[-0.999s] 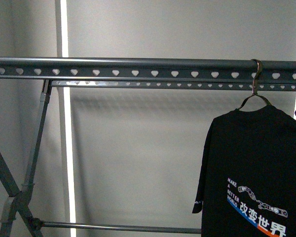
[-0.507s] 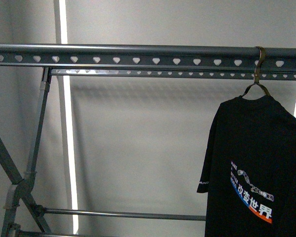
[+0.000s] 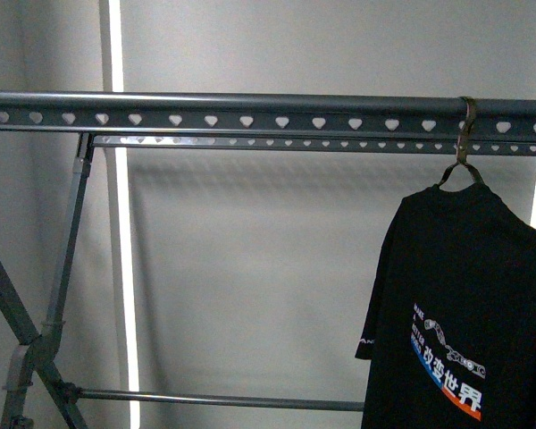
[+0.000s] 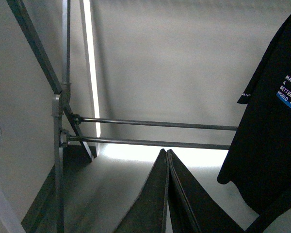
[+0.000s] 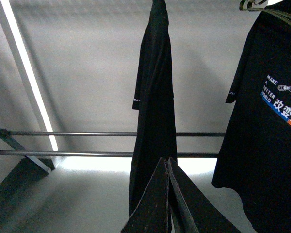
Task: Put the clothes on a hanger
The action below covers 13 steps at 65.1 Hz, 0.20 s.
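Note:
The black T-shirt (image 3: 456,295) with white lettering over a blue-and-orange swoosh hangs from a coat-hanger hook (image 3: 465,134) on the dark grey rack's heart-punched rail (image 3: 250,121), at the right. It also shows in the left wrist view (image 4: 271,136) and the right wrist view (image 5: 271,145). My left gripper (image 4: 166,153) is shut and empty. My right gripper (image 5: 167,160) is shut and empty, in front of another black garment (image 5: 153,97) that hangs edge-on. Neither gripper shows in the front view.
The rack's crossed legs (image 3: 22,331) stand at the left. Its low horizontal bars (image 3: 223,400) run across, and they also show in the left wrist view (image 4: 155,124). A grey wall with a bright vertical strip (image 3: 121,268) lies behind. A second punched rail (image 3: 295,143) sits behind the first.
The front view has shifted a little up and down, so the rail sits at a slightly different height. The hanging T-shirt has swung slightly on its hook.

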Tool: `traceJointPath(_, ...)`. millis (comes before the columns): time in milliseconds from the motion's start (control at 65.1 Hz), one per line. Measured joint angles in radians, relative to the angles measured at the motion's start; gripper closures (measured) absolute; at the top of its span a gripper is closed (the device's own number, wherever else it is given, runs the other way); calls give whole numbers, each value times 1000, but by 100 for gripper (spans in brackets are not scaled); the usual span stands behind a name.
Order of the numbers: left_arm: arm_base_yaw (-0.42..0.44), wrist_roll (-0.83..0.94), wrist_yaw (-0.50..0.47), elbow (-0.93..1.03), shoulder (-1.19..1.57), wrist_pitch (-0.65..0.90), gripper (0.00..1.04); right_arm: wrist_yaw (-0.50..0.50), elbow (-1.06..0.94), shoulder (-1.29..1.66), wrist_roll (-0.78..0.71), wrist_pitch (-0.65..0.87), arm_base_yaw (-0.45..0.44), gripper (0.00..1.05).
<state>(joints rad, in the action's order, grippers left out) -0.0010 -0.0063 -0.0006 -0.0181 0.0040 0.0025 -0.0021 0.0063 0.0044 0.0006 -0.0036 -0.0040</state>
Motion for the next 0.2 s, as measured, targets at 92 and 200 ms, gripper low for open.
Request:
traceJointPath(92, 0, 0, 0, 0, 0, 0, 87, 0, 0, 0, -1, 0, 0, 94)
traceJointPath(200, 0, 0, 0, 0, 0, 0, 66, 0, 0, 0, -1, 0, 0, 73)
